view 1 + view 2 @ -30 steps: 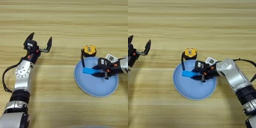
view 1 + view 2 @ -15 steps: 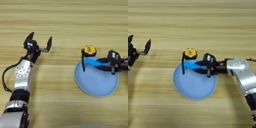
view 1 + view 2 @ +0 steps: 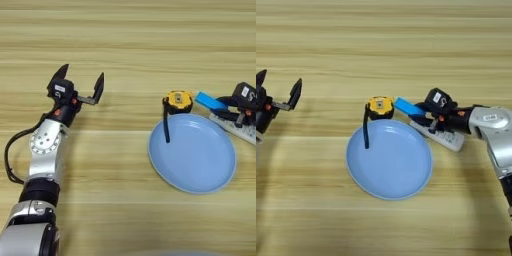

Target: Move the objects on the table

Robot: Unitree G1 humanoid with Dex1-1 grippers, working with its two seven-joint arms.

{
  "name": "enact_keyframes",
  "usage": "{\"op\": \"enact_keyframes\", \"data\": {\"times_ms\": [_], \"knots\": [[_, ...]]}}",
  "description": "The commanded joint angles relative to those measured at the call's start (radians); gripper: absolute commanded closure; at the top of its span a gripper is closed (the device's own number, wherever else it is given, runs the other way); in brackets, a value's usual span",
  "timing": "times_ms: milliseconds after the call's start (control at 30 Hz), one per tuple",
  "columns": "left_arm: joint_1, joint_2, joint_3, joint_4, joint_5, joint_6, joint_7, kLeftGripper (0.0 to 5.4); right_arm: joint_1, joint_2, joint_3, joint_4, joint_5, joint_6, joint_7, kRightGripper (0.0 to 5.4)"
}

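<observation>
Near the bench's right edge, my right hand (image 3: pixel 418 112) is pinching the light, stiff blue block (image 3: pixel 408 106) by its end above the remote (image 3: pixel 438 134), beside the plate (image 3: pixel 389 165), while my left hand (image 3: pixel 80 87) is hovering wide apart.

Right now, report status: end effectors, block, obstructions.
Right end effector shut on blue block, above remote, beside plate. Left end effector open, idle far left. Tape measure at plate rim.
</observation>
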State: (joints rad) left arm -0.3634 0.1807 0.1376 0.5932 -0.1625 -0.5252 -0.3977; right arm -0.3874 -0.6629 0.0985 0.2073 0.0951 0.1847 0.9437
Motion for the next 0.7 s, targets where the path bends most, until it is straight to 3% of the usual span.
{"op": "enact_keyframes", "data": {"times_ms": [33, 233, 700], "knots": [[-0.009, 0.009, -0.002, 0.008, 0.0, -0.004, -0.005, 0.0, -0.049, -0.003, -0.012, 0.08, -0.032, -0.02, -0.038, 3.98], [-0.009, 0.009, -0.002, 0.009, 0.001, -0.006, -0.004, 0.0, -0.106, -0.008, -0.011, 0.243, -0.083, -0.066, -0.096, 3.98], [-0.01, 0.007, -0.002, 0.014, 0.002, -0.009, -0.004, 0.0, -0.188, 0.009, 0.007, 0.543, -0.152, -0.182, -0.109, 3.98]]}}
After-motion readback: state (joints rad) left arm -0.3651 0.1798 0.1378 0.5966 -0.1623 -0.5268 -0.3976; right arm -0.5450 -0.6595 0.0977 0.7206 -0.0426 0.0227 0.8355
